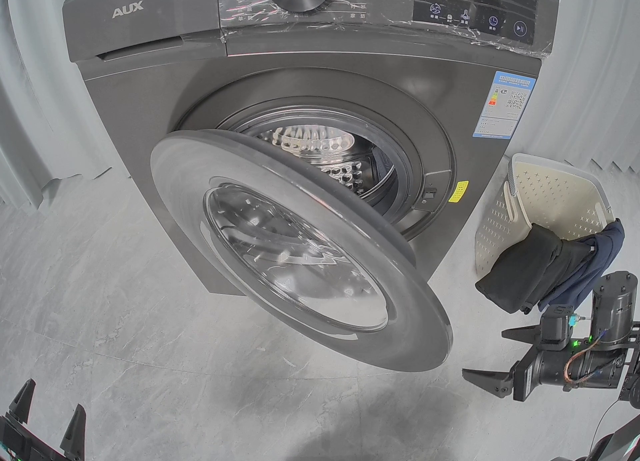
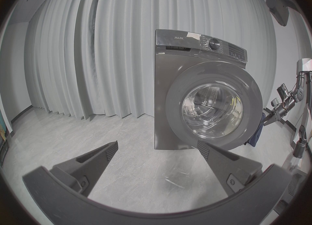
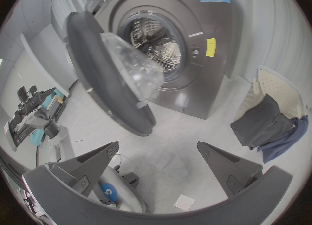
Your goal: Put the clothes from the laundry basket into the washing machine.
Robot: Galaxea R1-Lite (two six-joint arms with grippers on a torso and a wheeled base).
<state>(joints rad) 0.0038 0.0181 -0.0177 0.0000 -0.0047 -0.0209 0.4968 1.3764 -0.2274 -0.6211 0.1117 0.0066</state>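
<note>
Dark clothes (image 1: 540,269) spill over the rim of the laundry basket (image 1: 567,199), easy to pinch — the right gripper (image 1: 487,354) hovers near them, spread wide, the left gripper (image 1: 53,399) equally spread, well apart — while the washing machine (image 1: 167,89) door (image 1: 400,309) hangs open, ready.

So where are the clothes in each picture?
Head view: the clothes hang over the white basket, to the robot's right of the washing machine.
Left wrist view: only a blue bit of the clothes peeks out past the door rim.
Right wrist view: the clothes drape over the basket beside the machine.
Shared landmark: the open round door.
</note>
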